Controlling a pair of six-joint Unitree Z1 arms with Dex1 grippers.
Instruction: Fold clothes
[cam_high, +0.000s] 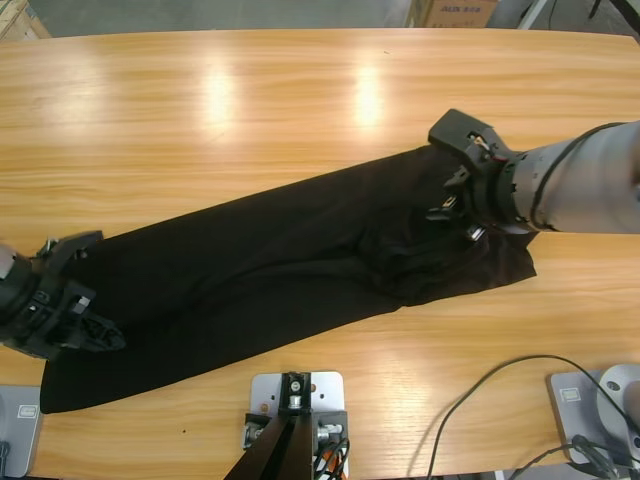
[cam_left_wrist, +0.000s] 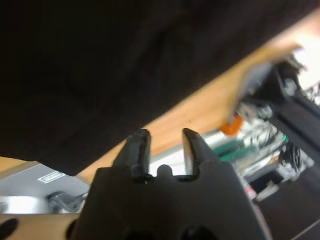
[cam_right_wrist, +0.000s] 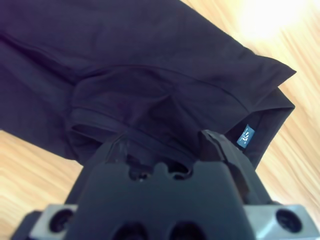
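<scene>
High view — soft black shirt (cam_high: 270, 270).

We can find very little to read. In the right wrist view, a small blue label (cam_right_wrist: 245, 135) sits at the edge of the black shirt (cam_right_wrist: 150, 65), bearing white marks we cannot make out. In the high view, a cardboard box (cam_high: 455, 12) beyond the far edge of the bench (cam_high: 250, 110) carries blue lettering that is too small for us to read. A white sticker (cam_left_wrist: 51, 176) in the left wrist view shows print we cannot decipher either.
</scene>
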